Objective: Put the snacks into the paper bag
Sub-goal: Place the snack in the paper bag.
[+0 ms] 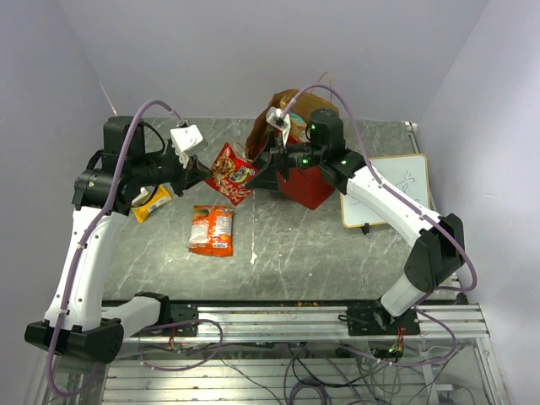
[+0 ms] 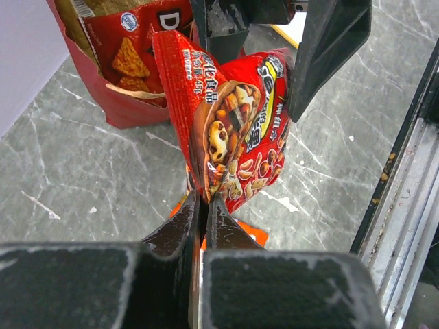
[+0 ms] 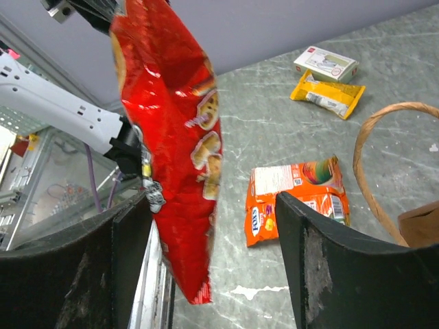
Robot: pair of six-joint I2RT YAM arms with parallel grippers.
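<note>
Left end effector is clamped on the red snack packet in the air near the paper bag, right end effector stands apart around it; a handover seems in hand, so the right must close next.

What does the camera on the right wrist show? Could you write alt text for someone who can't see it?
A red snack packet hangs between the wide-open black fingers of the right gripper. Beyond it, on the grey table, lie an orange packet, a yellow packet and a small white box; a twisted paper handle curves in at the right edge.
</note>
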